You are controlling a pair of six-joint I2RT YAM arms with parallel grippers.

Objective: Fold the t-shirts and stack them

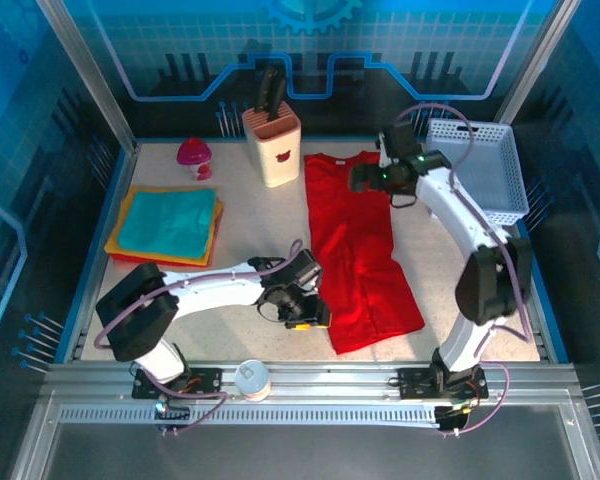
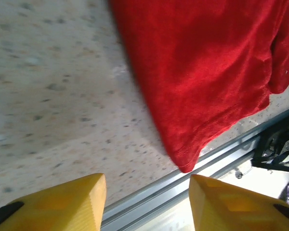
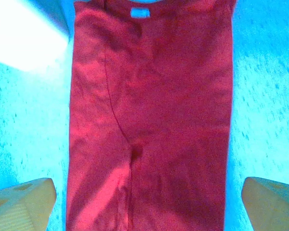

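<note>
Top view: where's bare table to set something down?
Best patch: bare table between the stack of folded shirts and the red shirt, nearer than the knife block. A narrower strip lies right of the red shirt, under the arc of the right arm. Crowded: back right with the basket, front left under the left arm.

The arms (image 1: 210,285) are made of white links and black joints. Purple cables (image 1: 440,106) are looped alongside. Yellow fingers (image 2: 62,202) are fitted.
</note>
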